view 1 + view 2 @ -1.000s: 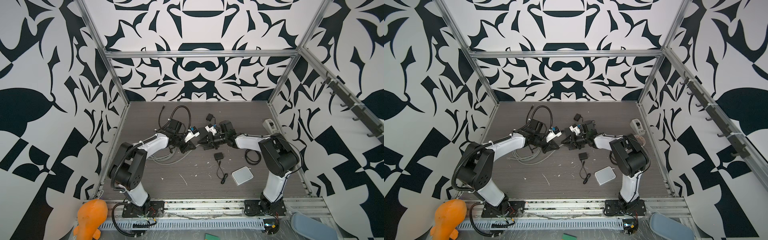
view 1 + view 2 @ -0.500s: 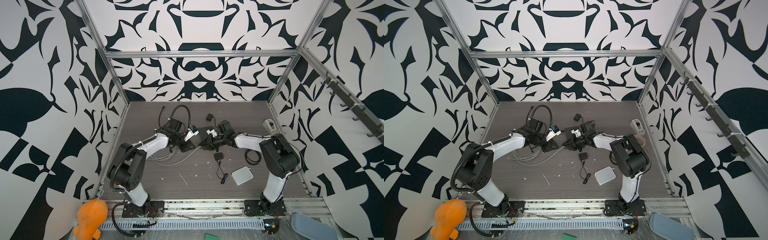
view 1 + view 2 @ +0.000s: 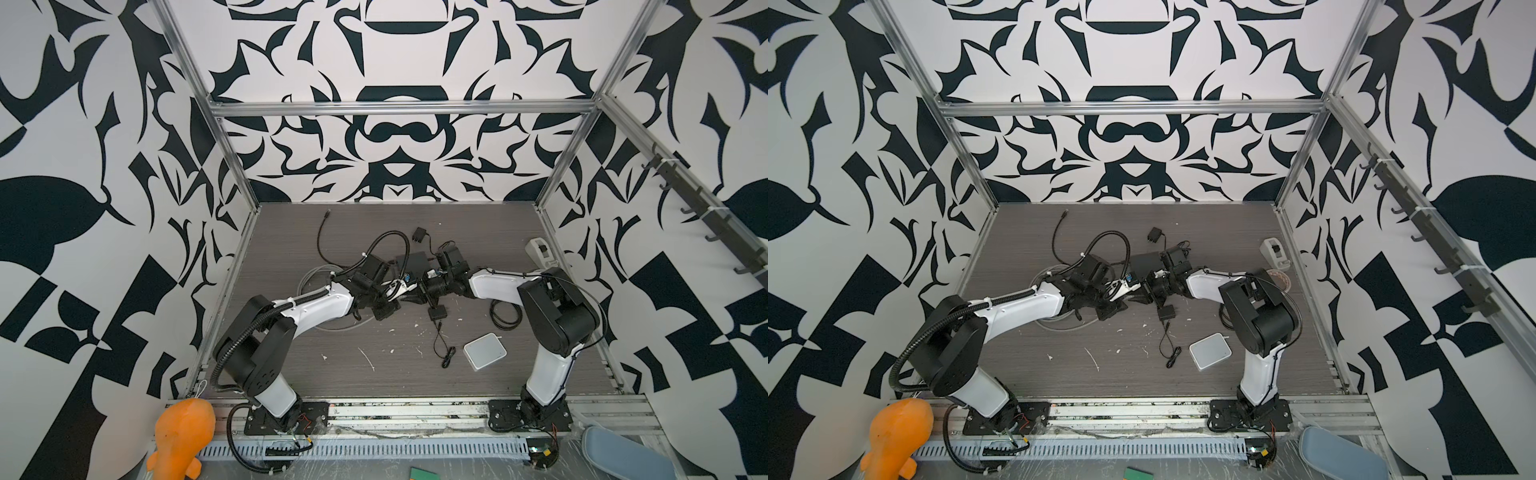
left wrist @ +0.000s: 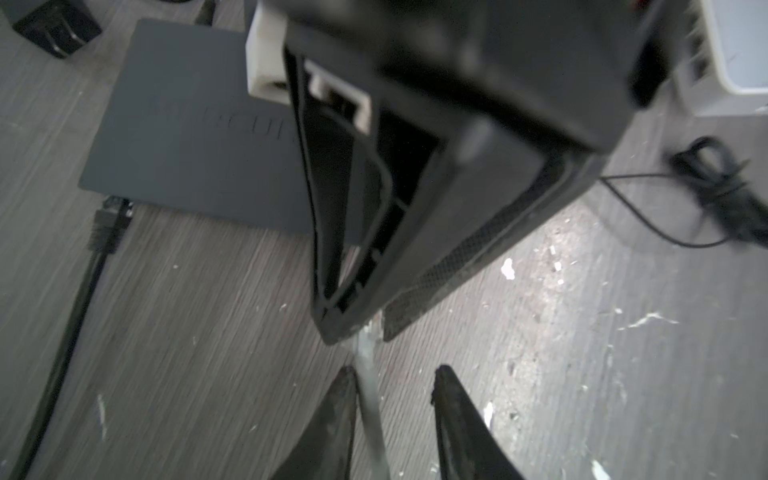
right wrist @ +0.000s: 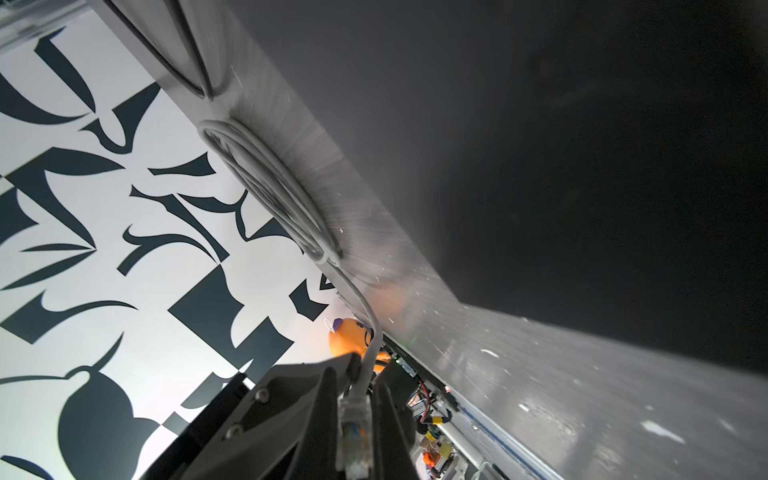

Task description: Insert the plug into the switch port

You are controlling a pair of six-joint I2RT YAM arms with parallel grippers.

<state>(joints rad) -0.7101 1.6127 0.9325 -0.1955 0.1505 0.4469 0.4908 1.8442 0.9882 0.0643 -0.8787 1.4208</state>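
Plug (image 5: 354, 436), clear plastic, pinched in right claw (image 5: 358, 380), left claw (image 4: 395, 372) parted around grey cable (image 4: 370, 399)

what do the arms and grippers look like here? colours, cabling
The left arm and right arm match: white link shells, bulky black joints, black base plates. A black corrugated conduit runs along the left; thin black wires on the right. The left gripper and right gripper are black with tapered fingers.

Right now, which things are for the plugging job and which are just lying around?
For the job: clear network plug, grey cable, black switch box, right gripper holding the plug.
Just lying about: white box, black power adapter, orange plush toy.
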